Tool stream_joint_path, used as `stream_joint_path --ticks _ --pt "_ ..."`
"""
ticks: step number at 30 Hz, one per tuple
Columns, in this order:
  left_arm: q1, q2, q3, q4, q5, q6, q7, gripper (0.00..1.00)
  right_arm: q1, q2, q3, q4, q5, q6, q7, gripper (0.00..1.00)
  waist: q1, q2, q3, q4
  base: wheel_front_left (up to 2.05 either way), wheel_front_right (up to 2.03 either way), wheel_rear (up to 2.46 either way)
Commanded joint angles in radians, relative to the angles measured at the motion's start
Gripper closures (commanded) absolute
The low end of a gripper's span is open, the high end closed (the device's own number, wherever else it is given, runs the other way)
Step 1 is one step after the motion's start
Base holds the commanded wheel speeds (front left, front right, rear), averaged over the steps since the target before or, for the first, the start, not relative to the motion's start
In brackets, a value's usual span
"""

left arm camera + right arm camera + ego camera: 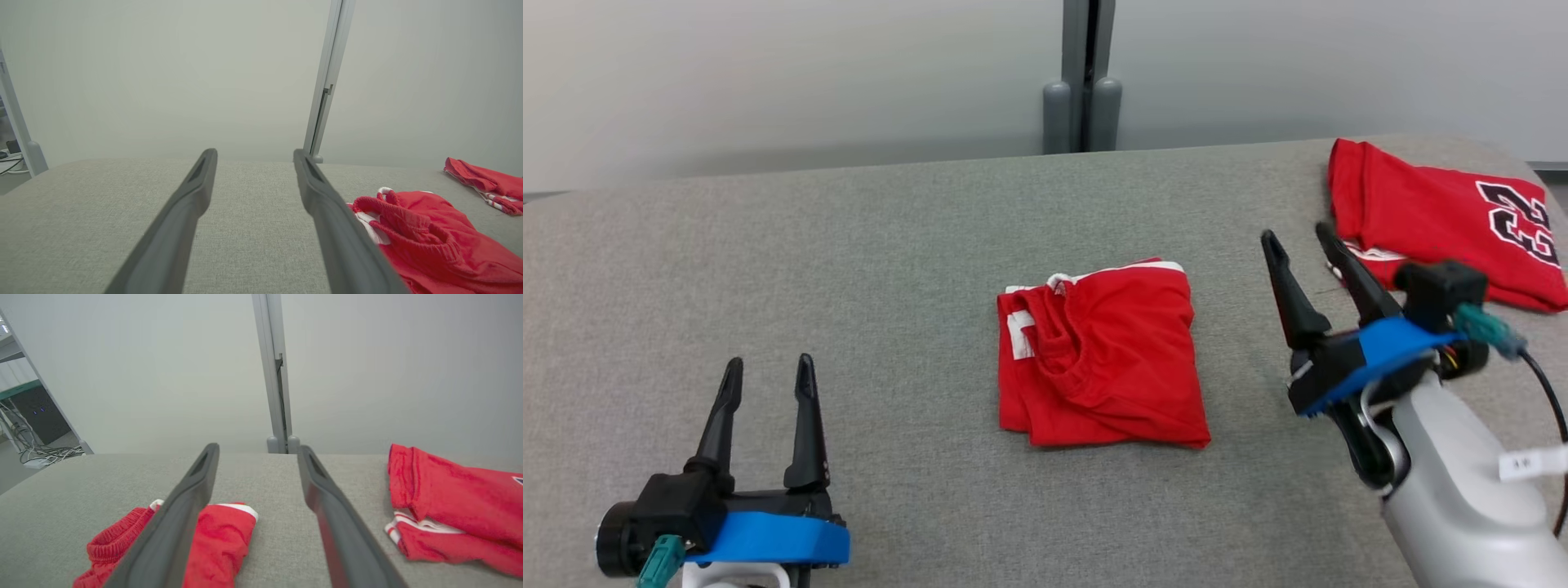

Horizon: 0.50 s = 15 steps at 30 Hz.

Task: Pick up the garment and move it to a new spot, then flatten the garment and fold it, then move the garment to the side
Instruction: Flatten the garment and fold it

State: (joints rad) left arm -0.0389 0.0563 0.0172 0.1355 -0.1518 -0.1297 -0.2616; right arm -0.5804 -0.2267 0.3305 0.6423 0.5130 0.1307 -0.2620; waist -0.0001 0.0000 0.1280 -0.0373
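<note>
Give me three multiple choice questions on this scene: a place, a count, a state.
1. Where does the numbered jersey lie? A) far right of the grey surface B) centre C) near left
2. How many red garments are there? A) one B) two C) three
3. How does the right gripper stand? A) shut on the jersey B) shut, empty C) open, empty

Answers: 1 A, it sits at the far right edge; 2 B, the jersey plus the folded shorts at centre; 3 C, its jaws stand apart, nothing between them.
</note>
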Motion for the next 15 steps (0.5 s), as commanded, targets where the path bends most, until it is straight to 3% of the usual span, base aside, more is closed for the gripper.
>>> stream_joint_path --ticks 1,15 --pt "0.013 0.002 0.010 0.007 0.010 -0.002 -0.005 0.00 0.053 0.009 -0.041 -0.041 -0.042 0.000 -0.003 0.00 0.0001 0.0000 -0.015 -0.013 0.00 0.00 0.00" --pt "0.058 -0.002 0.026 0.050 0.062 -0.001 -0.005 0.00 0.409 0.120 -0.267 -0.317 -0.270 0.000 -0.003 0.00 0.0001 0.0000 -0.093 -0.023 0.00 0.00 0.00"
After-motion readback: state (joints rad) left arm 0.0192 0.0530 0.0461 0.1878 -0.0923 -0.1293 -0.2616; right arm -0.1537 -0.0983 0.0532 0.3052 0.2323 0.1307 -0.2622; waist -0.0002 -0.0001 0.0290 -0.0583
